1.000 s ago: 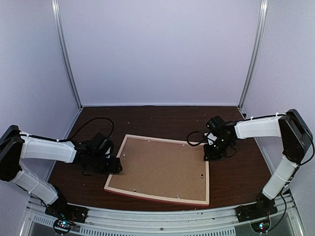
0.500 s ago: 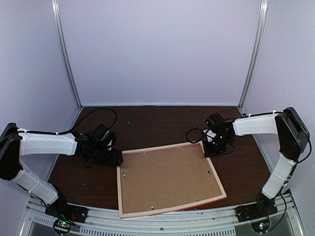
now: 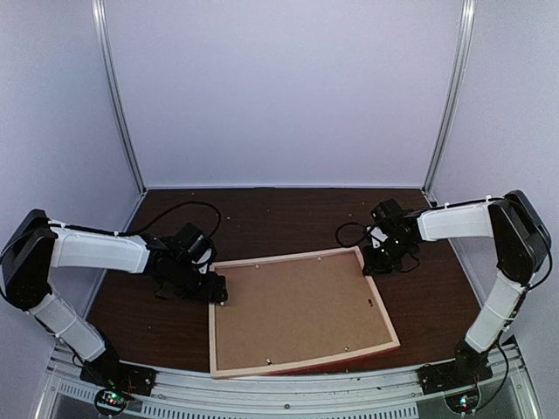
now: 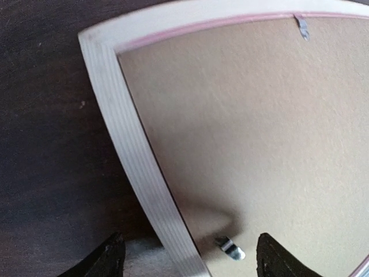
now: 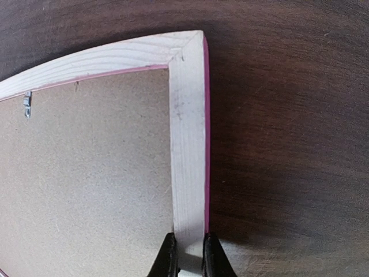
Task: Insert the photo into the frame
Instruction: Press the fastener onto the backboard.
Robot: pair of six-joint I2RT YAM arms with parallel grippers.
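On the dark brown table, between your two arms, the frame lies flat and face down; its brown backing board faces up inside the pale wood rim; a thin pink edge shows along the outer side in the right wrist view. Seen from above it sits skewed, long sides running roughly left to right, near side close to the arm bases.

Your right gripper is at the frame's far right corner; jaws narrow; its fingers pinch the pale rail from both sides, a little short of the corner (wood shows between the pads, so a grip rather than an empty close).

Your left gripper is at the far left corner; jaws wide, holding nothing; in its wrist view the two fingers stand well apart with the left rail passing between them; one finger is over the table outside the frame, the other over the backing board; contact with the rail I cannot tell.

Small metal clip on the backing board just inside that rail, between the fingers; second clip by the far rail.
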